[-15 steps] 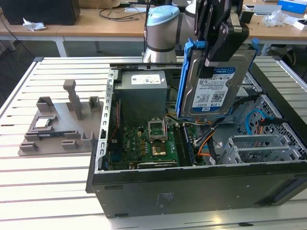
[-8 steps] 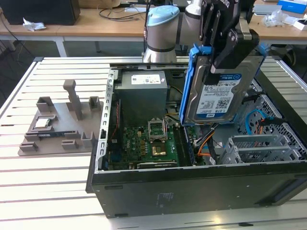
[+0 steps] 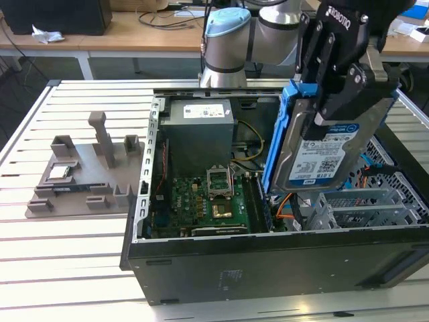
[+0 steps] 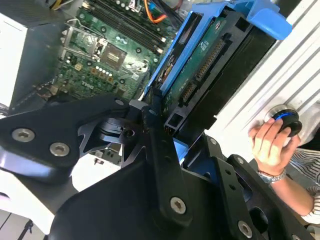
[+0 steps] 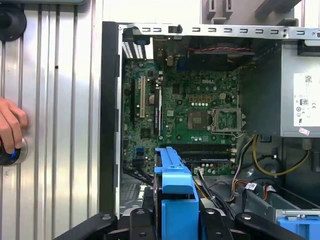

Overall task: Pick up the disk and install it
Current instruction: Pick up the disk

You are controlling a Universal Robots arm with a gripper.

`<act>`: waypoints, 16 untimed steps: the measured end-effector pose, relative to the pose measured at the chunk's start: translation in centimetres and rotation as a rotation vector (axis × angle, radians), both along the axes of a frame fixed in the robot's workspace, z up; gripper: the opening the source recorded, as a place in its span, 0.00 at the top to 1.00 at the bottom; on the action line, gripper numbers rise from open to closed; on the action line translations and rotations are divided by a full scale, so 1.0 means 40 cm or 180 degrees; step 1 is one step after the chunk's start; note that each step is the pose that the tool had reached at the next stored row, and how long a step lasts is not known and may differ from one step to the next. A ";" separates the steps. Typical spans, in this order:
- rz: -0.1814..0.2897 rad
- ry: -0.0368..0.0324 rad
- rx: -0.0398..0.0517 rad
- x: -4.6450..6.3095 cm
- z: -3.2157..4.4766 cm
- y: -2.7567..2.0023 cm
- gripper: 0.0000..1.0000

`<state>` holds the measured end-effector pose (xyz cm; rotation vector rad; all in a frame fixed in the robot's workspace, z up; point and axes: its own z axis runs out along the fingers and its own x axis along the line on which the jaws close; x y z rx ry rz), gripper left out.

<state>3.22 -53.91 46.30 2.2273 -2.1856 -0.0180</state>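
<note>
In the exterior view my gripper (image 3: 337, 100) is shut on the disk (image 3: 322, 151) and holds it nearly upright in the air above the open computer case (image 3: 268, 258). The disk is silver-grey with a blue-and-white label, and a blue bracket (image 3: 276, 141) runs along its edges. It hangs over the case's right half, above the metal drive cage (image 3: 365, 204). The second wrist view looks along the disk's (image 4: 200, 67) green underside from between my black fingers (image 4: 160, 150). The first wrist view has the blue bracket (image 5: 175, 187) standing over the motherboard (image 5: 200, 110).
Inside the case lie the motherboard (image 3: 208, 201) and a grey power supply box (image 3: 199, 131). A grey fixture (image 3: 87, 171) sits on the slatted table (image 3: 60, 248) at the exterior view's left. A person's hand (image 4: 267, 142) rests on a round black knob (image 4: 286, 119) beside the case.
</note>
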 end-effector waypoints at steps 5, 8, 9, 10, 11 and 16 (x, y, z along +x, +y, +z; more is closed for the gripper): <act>0.0000 0.0000 0.0027 0.031 -0.005 -0.032 0.63; 0.0000 0.0002 0.0050 0.065 -0.005 -0.036 0.63; 0.0000 0.0003 0.0055 0.075 -0.005 -0.036 0.63; 0.0000 0.0006 0.0058 0.087 -0.005 -0.036 0.63; 0.0000 0.0009 0.0059 0.100 -0.005 -0.036 0.63; -0.0001 0.0037 0.0059 0.161 -0.007 -0.036 0.63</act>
